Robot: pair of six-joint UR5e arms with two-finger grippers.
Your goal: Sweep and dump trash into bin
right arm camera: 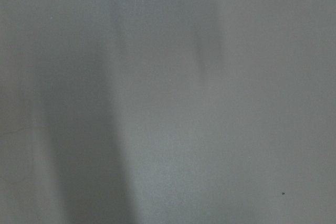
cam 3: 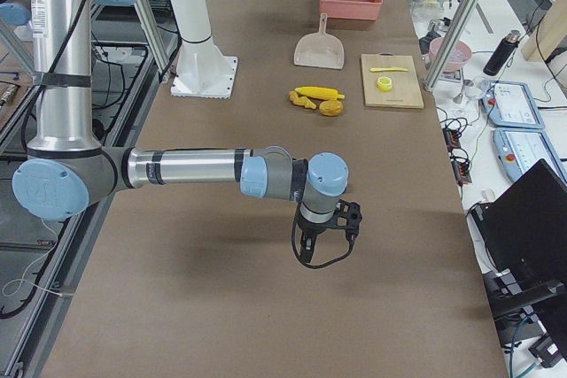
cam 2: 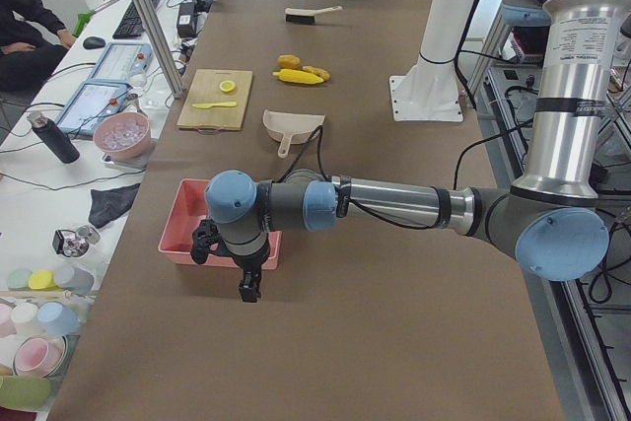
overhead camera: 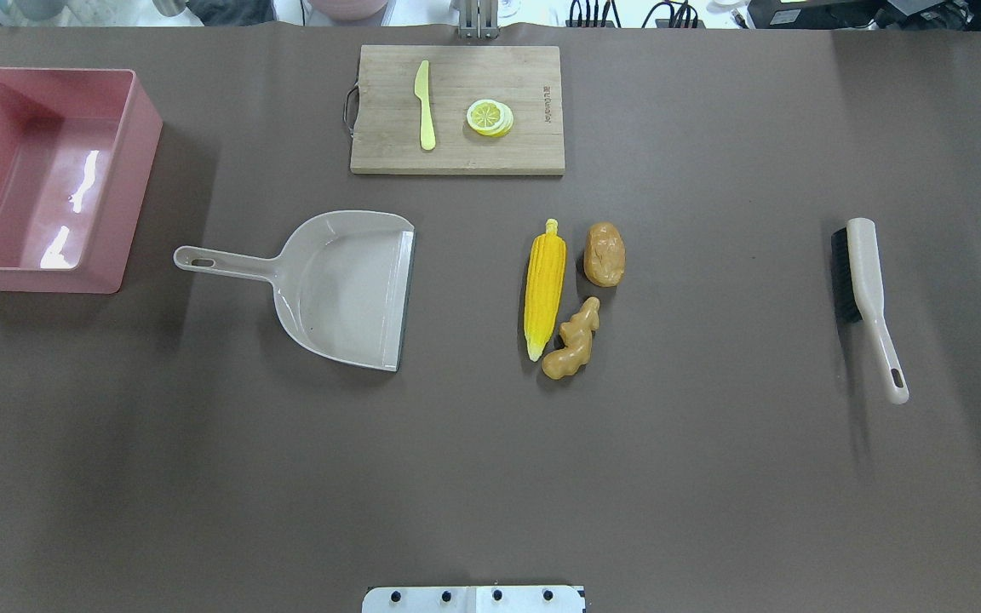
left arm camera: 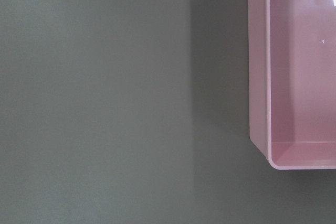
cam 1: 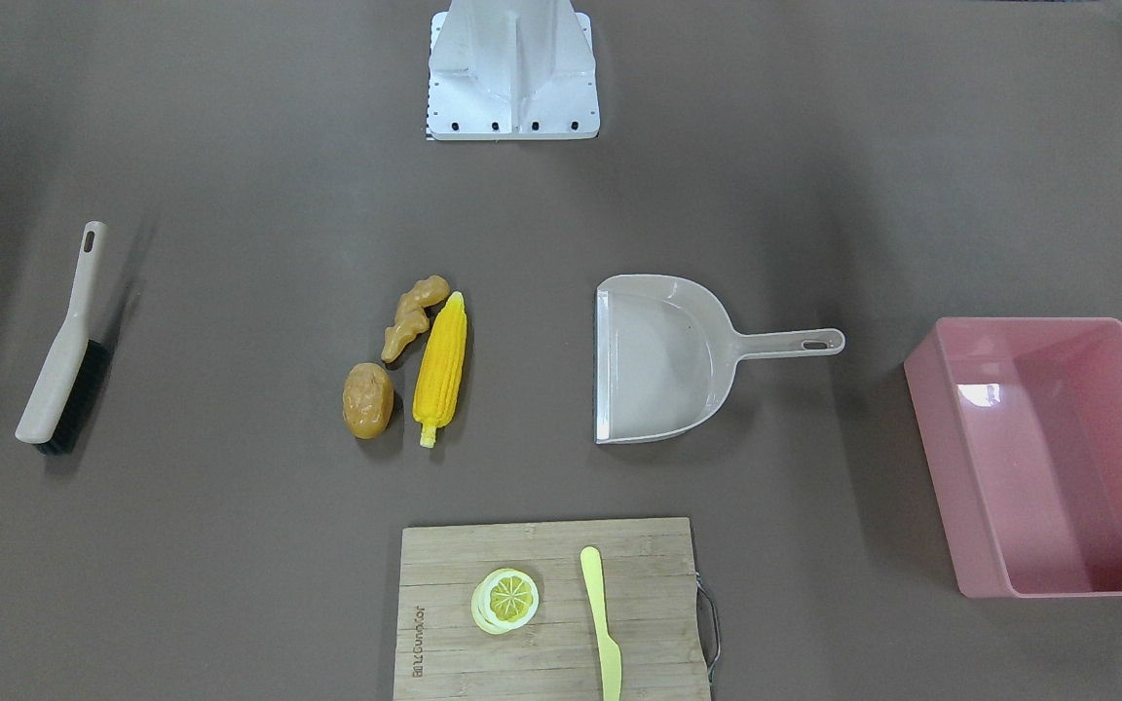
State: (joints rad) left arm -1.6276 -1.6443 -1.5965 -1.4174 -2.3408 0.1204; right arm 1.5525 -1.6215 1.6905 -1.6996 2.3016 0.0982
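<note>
The trash lies together mid-table: a yellow corn cob, a brown potato and a tan ginger root. The pink bin stands at the table's left end, and its corner shows in the left wrist view. My left gripper shows only in the exterior left view, hanging over the table beside the bin. My right gripper shows only in the exterior right view, over bare table far from the trash. I cannot tell whether either is open or shut.
A beige dustpan lies between the bin and the trash, mouth toward the trash. A beige brush with black bristles lies at the right. A wooden cutting board at the far edge holds a lemon slice and a pale yellow knife.
</note>
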